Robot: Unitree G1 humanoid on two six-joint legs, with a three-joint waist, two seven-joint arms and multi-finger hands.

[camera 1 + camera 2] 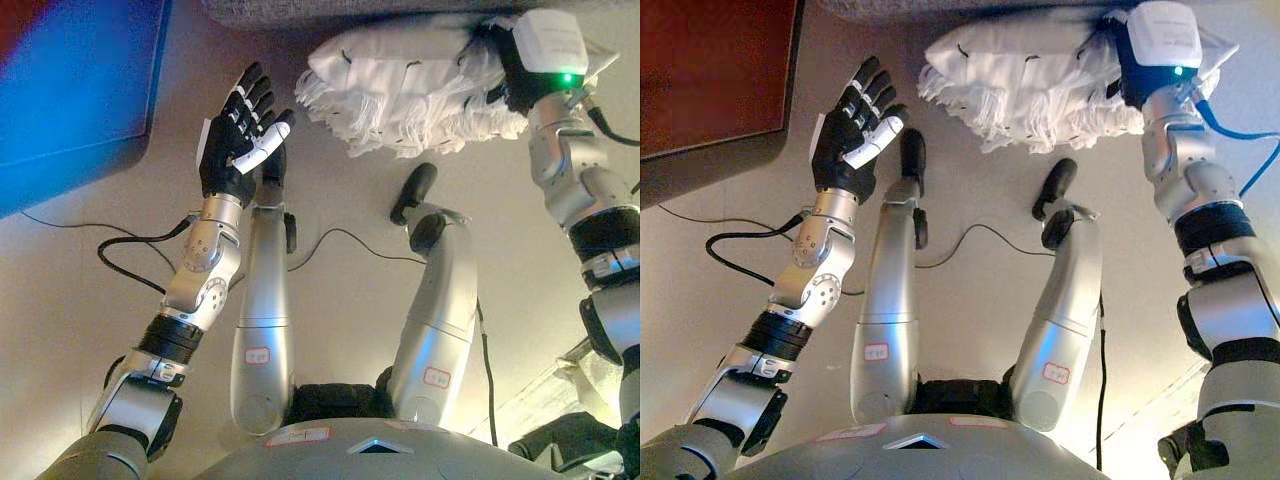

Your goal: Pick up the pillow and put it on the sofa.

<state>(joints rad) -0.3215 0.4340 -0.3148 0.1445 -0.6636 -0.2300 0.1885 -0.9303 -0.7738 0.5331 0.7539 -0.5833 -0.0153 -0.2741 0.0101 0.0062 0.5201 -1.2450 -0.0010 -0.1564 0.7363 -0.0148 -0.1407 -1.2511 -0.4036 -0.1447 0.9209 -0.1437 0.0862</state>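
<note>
A white pillow (400, 85) with a fringed edge lies at the top of the view, just below the grey edge of the sofa (330, 10). My right hand (497, 70) is at the pillow's right end, its dark fingers dug into the bunched cloth and partly hidden under the wrist. My left hand (240, 135) is held up to the left of the pillow, a short gap from its fringe. Its fingers are straight and spread and it holds nothing.
A large flat-topped piece of furniture (70, 80) fills the upper left corner beside my left arm. Beige floor (350, 190) spreads below the pillow. A pale bundle and a dark item (560, 440) lie at the lower right.
</note>
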